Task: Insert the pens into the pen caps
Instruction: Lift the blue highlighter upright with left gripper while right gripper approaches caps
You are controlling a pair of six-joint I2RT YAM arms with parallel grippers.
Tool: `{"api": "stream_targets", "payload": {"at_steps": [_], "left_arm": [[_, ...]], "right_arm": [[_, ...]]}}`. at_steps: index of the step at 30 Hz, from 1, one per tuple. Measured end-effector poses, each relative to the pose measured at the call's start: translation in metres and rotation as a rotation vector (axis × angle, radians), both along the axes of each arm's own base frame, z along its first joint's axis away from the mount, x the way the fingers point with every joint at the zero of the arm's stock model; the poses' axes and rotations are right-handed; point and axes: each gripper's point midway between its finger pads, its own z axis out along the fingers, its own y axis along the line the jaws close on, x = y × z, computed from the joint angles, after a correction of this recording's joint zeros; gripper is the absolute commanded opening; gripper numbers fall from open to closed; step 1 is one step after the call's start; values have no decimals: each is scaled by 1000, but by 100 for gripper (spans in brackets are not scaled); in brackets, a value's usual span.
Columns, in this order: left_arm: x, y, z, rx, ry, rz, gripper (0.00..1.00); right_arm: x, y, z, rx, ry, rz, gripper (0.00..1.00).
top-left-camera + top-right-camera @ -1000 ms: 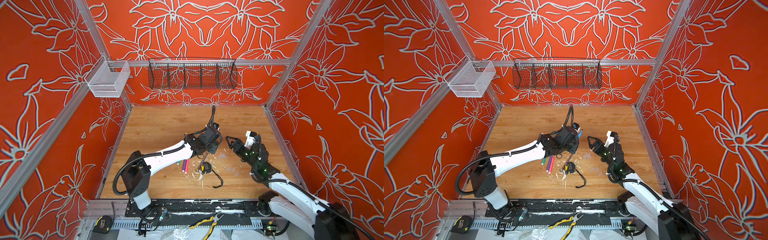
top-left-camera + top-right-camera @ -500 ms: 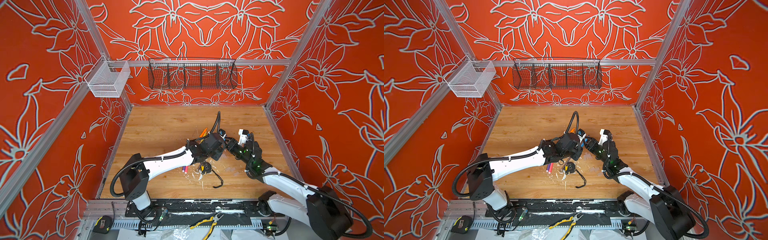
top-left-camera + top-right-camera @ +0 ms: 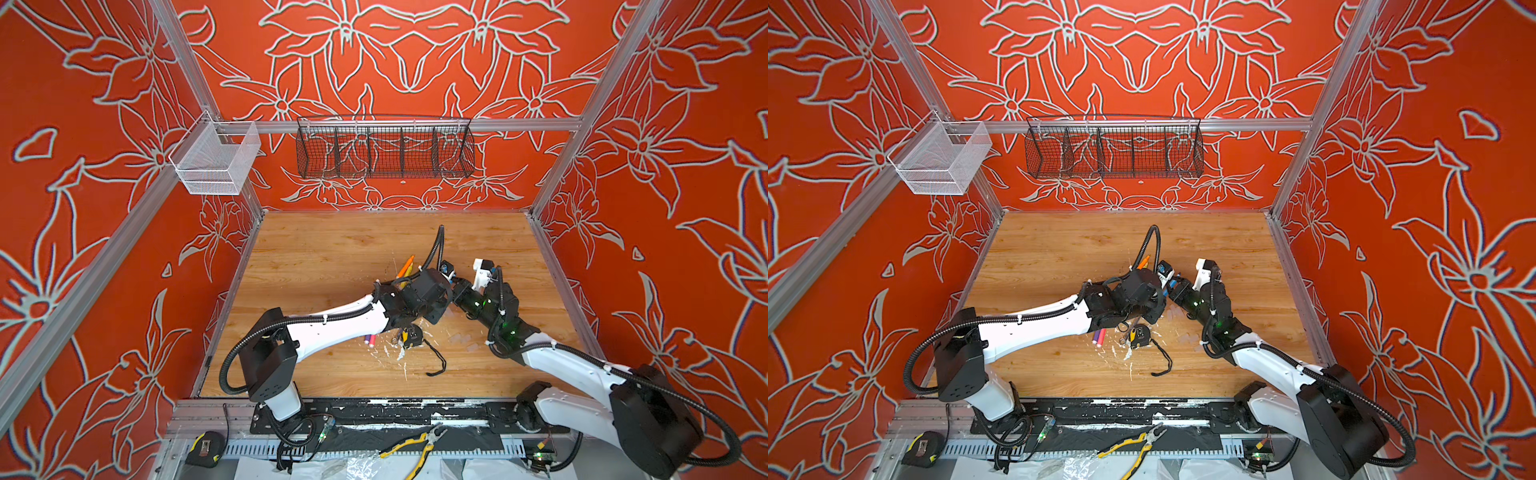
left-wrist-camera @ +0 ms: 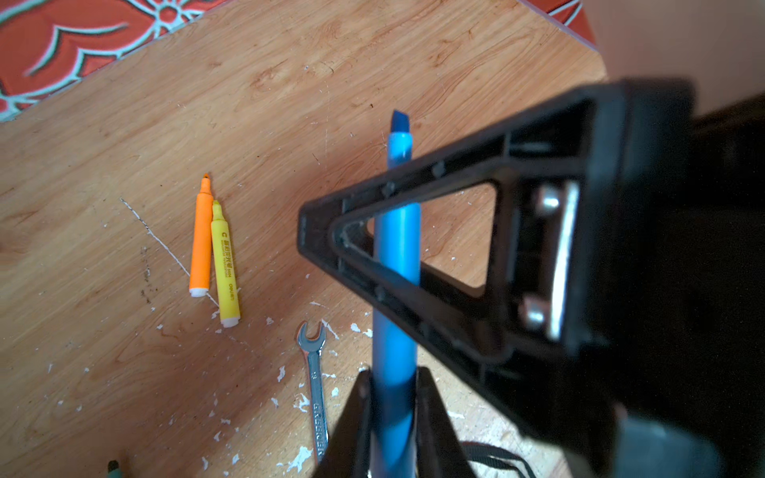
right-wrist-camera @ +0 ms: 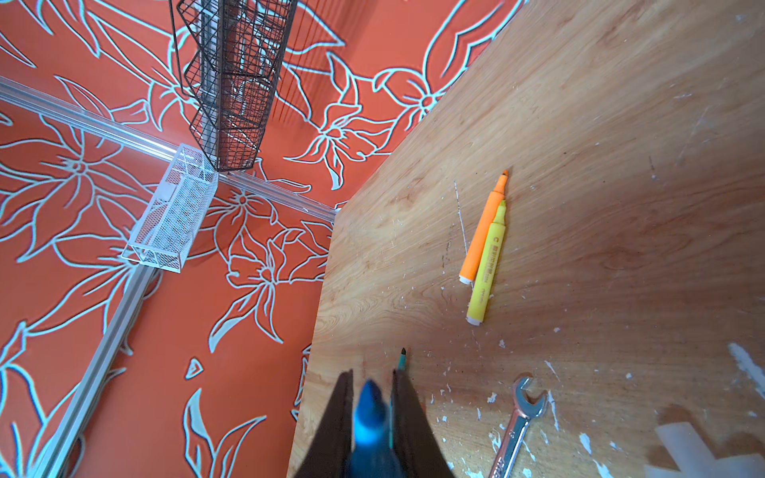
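Observation:
A blue pen (image 4: 397, 248) is held off the table between both grippers. My left gripper (image 4: 393, 376) is shut on its barrel; the chisel tip points away, uncapped. My right gripper (image 5: 372, 376) is shut on the same blue pen (image 5: 370, 409) near its tip, and one of its fingers (image 4: 323, 231) crosses the barrel. In both top views the two grippers meet at mid-table (image 3: 451, 276). An orange pen (image 4: 201, 240) and a yellow pen (image 4: 225, 269) lie side by side on the wood. Purple and pink pens (image 3: 369, 338) poke out under the left arm. Faint clear pen caps (image 5: 695, 451) lie near the right arm.
A grey wrench (image 4: 314, 380) lies among white flecks. A small tape measure with a black strap (image 3: 411, 336) sits below the grippers. A green pen tip (image 5: 402, 358) shows beside the right jaws. A black wire basket (image 3: 384, 147) and a white one (image 3: 216, 160) hang on the walls.
The right gripper was open and apart a second ago; it swung left to the left gripper and closed on the blue pen. The left arm shifted right with the pen.

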Motion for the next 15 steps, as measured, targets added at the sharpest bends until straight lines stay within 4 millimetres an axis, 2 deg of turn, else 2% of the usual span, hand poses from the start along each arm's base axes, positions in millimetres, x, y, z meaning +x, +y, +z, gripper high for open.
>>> {"api": "stream_targets", "payload": {"at_steps": [3,7,10,12,13,15], "left_arm": [[2,1,1,6,-11,5,28],[3,2,1,8,-16,11,27],[3,1,2,5,-17,10,18],[1,-1,2,2,-20,-1,6],[0,-2,2,1,-16,-7,1],[1,-3,4,-7,-23,-4,0]], "right_arm": [[-6,7,5,3,-14,20,0],[-7,6,10,4,-30,12,0],[-8,6,11,2,-33,6,0],[-8,5,12,0,-35,3,0],[-8,5,12,-3,-37,4,9],[-8,4,14,-2,-40,-1,31]]}}
